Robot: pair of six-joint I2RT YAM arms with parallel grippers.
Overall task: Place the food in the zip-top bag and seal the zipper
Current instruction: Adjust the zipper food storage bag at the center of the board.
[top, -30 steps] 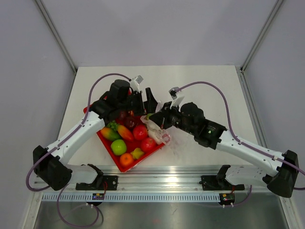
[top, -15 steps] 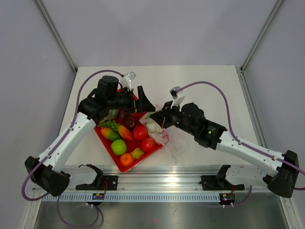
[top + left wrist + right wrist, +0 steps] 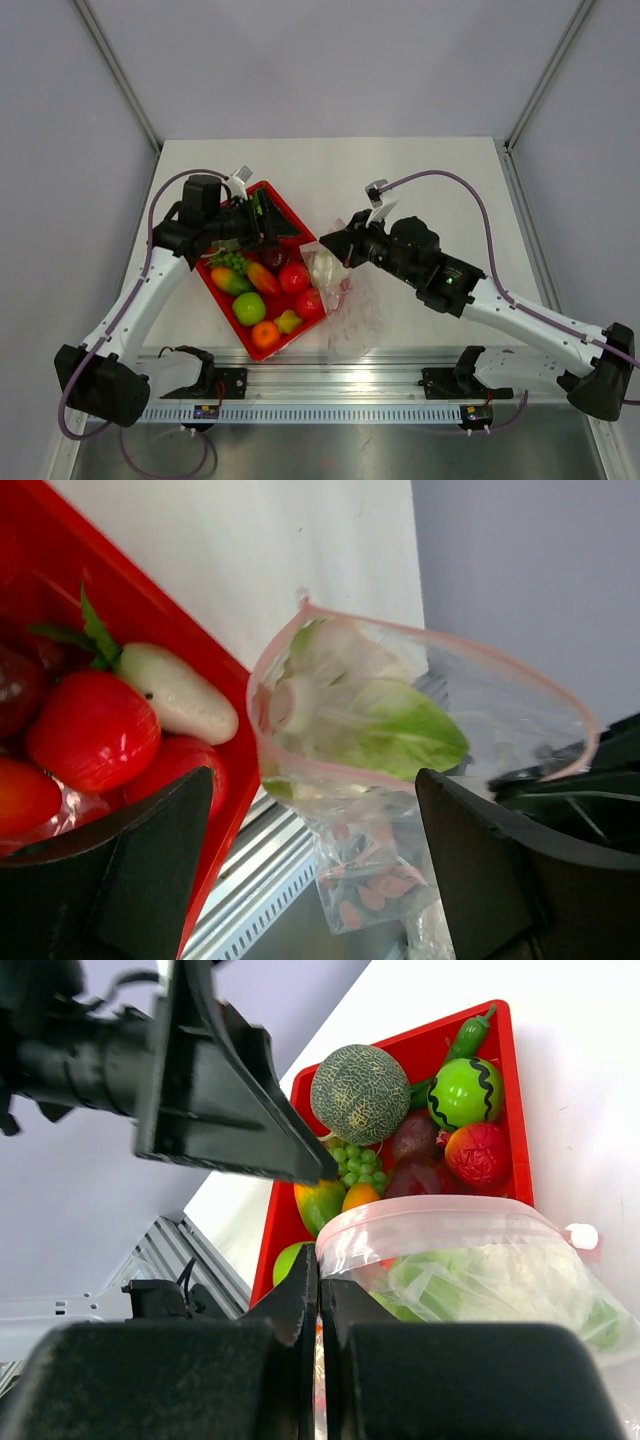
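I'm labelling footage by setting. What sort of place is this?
Probably a robotics lab test cell: plain grey panel walls enclose a white table, two arms are bolted to a metal rail, and toy food fills a red tray.

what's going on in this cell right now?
The right claw is shut on the rim of the zip-top bag, holding its mouth open toward the left arm. A leafy green vegetable sits inside. The left claw is open and empty over the red tray, where the other food lies. The zipper is not sealed.
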